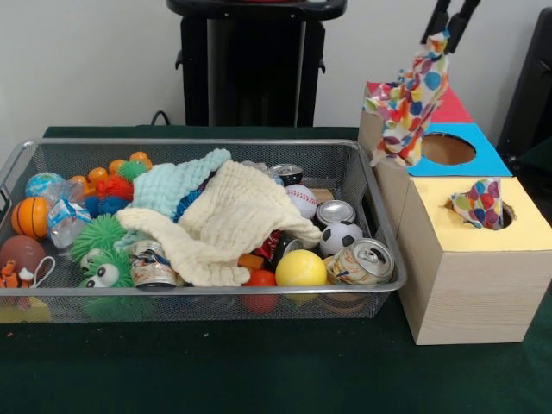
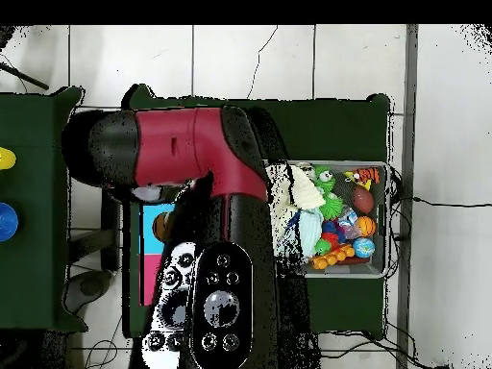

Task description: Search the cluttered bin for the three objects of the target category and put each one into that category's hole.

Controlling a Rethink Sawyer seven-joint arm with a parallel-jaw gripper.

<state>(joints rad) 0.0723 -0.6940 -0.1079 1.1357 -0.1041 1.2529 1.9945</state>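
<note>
**Cloth, mesh, tin and wood**

The bin (image 1: 379, 226) is showing as fine metal mesh with a shiny wire rim. Inside it, a cream cloth (image 1: 231, 222) is lying soft and waffle-textured, with a fluffy pale-blue cloth (image 1: 177, 184) at its 10 o'clock. The cans (image 1: 364, 261) are gleaming as bare metal on their tops. A yellow ball (image 1: 301, 268) is looking smooth and matt; a green ball (image 1: 100, 235) is looking spiky and rubbery. The box (image 1: 461, 285) is showing pale wood grain under matt coloured tops. The patterned paper (image 1: 407, 101) is hanging stiff and creased.
</note>
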